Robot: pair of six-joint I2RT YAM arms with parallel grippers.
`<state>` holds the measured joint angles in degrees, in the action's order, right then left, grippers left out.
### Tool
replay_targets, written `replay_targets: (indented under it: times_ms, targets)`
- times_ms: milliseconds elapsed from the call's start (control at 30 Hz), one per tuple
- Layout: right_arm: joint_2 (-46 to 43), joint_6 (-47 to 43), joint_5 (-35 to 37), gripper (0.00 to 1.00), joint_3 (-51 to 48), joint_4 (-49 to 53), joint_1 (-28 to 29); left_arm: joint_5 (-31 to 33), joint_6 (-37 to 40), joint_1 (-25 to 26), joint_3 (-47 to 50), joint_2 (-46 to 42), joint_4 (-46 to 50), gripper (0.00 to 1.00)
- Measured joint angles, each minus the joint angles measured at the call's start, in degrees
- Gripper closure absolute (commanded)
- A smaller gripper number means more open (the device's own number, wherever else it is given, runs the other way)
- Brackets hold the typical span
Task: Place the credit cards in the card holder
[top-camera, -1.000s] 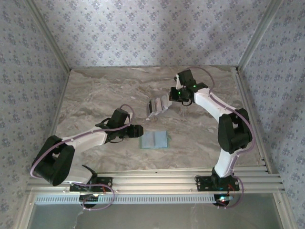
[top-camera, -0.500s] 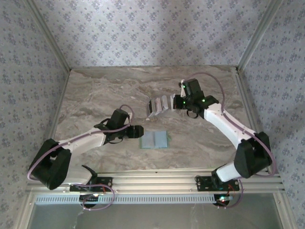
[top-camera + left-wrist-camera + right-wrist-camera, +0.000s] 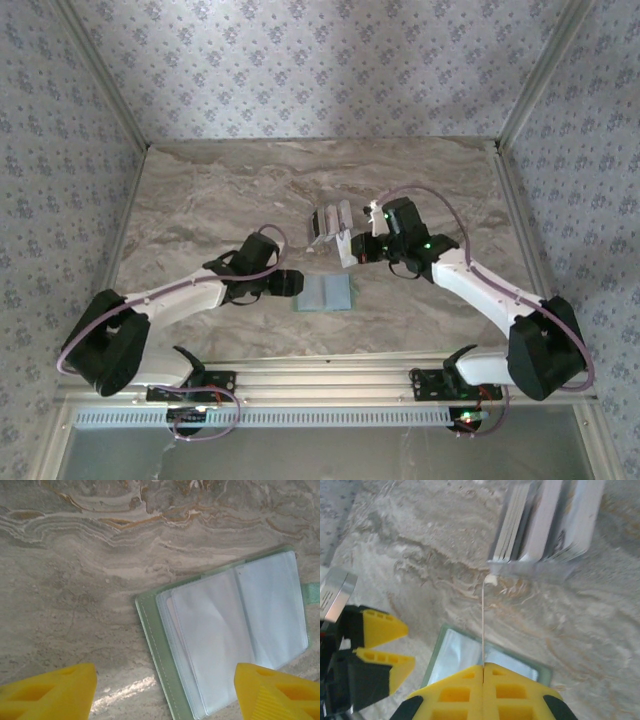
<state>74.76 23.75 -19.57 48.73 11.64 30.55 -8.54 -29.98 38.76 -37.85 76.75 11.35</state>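
Observation:
The card holder [image 3: 325, 293] lies open on the marble table, pale green with clear sleeves [image 3: 225, 645] facing up. My right gripper [image 3: 352, 248] is shut on one thin white credit card [image 3: 483, 620], seen edge-on and upright, hanging just above the holder's far edge [image 3: 460, 652]. The other credit cards [image 3: 330, 220] stand on edge in a small rack [image 3: 545, 520] farther back. My left gripper [image 3: 292, 283] stands open low at the holder's left edge [image 3: 165, 695], its yellow fingers [image 3: 382, 630] wide apart with nothing gripped.
The marble table [image 3: 200, 210] stretches bare to the left and back. Patterned walls close it in on three sides, and an aluminium rail [image 3: 330, 375] runs along the near edge. The two grippers are close together over the holder.
My right arm has swung from the card rack down toward the holder, carrying one card. The left gripper has opened wider and crept slightly right toward the holder.

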Motion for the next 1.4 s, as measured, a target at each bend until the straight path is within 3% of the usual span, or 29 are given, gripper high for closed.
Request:
replay_targets:
  times_ms: [300,833,1100,1400]
  targets:
    - [0.63,3.37,-7.96,1.0,-5.05,-5.84,0.13,3.96,1.05,1.03,-1.79,2.19,1.95,0.27]
    - [10.54,8.02,-14.69,1.0,-5.75,-9.79,1.29,6.95,2.6,3.39,-5.2,7.37,2.03,0.28]
    - [10.64,8.0,-15.26,1.0,-5.75,-9.75,1.27,8.94,2.97,5.4,-10.12,16.0,2.12,0.35]
    - [13.31,8.9,-16.61,1.0,-6.29,-10.4,0.42,10.78,2.91,5.99,-10.78,16.79,2.4,0.44]
